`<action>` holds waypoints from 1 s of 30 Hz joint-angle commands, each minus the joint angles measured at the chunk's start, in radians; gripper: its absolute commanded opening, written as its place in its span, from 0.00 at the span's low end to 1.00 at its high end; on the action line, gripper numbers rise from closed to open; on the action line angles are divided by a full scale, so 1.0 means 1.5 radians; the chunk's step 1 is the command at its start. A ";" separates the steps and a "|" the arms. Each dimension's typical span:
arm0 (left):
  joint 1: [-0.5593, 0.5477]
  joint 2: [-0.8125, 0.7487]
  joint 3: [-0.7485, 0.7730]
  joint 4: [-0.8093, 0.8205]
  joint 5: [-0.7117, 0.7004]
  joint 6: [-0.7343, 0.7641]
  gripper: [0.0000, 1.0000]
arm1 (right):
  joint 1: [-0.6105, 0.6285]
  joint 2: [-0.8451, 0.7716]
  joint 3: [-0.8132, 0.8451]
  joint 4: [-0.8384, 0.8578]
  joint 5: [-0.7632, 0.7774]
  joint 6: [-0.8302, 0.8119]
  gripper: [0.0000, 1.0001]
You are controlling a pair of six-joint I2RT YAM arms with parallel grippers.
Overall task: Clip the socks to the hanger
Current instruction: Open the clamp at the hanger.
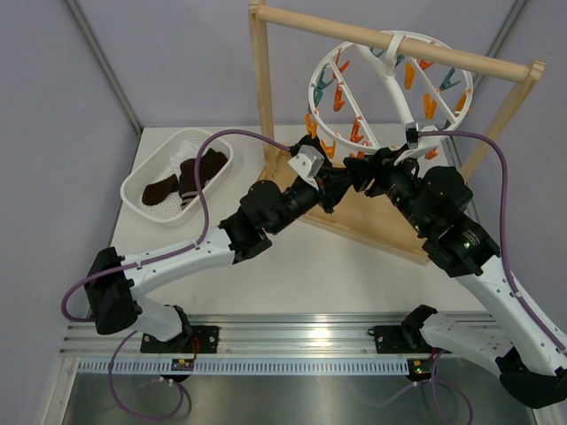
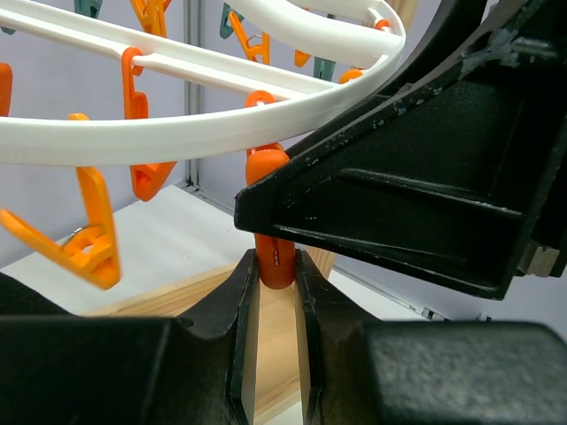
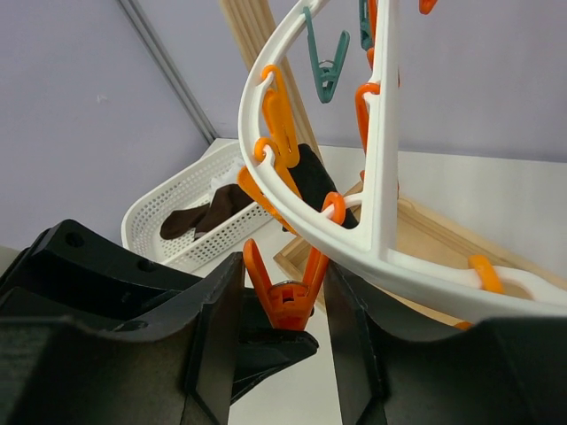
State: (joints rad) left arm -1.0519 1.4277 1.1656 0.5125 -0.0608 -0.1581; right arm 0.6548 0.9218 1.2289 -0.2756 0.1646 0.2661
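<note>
The left gripper (image 2: 276, 267) pinches narrowly on an orange clip (image 3: 283, 301) at the hanger's (image 1: 391, 81) six o'clock rim; the right gripper is part open around it. The socks (image 1: 190, 173) lie in the basket (image 1: 133, 199) at nine o'clock. Uneven pulling could swing the hanger and slip the clip free.

A robotics lab cell: plain panel walls (image 1: 53, 88) enclose a white worktop (image 1: 345, 270), with an aluminium mounting rail (image 1: 292, 341) and purple cables (image 1: 237, 133).

We can read no text, label, brand, number or sign in any of the three views.
</note>
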 commanded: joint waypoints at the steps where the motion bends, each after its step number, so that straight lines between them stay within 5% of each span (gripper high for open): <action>1: -0.012 -0.010 0.017 -0.009 0.075 -0.013 0.04 | 0.000 -0.005 -0.002 0.094 0.043 0.002 0.48; 14: -0.012 0.008 0.013 0.005 0.087 -0.035 0.03 | 0.001 -0.013 -0.013 0.115 0.058 0.034 0.56; 21: -0.012 0.013 0.011 0.009 0.095 -0.041 0.03 | 0.000 -0.020 -0.026 0.125 0.085 0.048 0.44; 27: -0.012 0.014 0.005 0.009 0.094 -0.041 0.03 | 0.000 -0.015 -0.022 0.118 0.086 0.044 0.24; 30: -0.010 0.011 0.002 -0.002 0.086 -0.039 0.11 | 0.000 -0.011 -0.015 0.104 0.086 0.037 0.14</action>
State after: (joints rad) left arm -1.0489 1.4372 1.1656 0.5346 -0.0246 -0.2077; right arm 0.6601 0.8974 1.1828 -0.2150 0.2283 0.3363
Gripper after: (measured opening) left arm 0.197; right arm 0.384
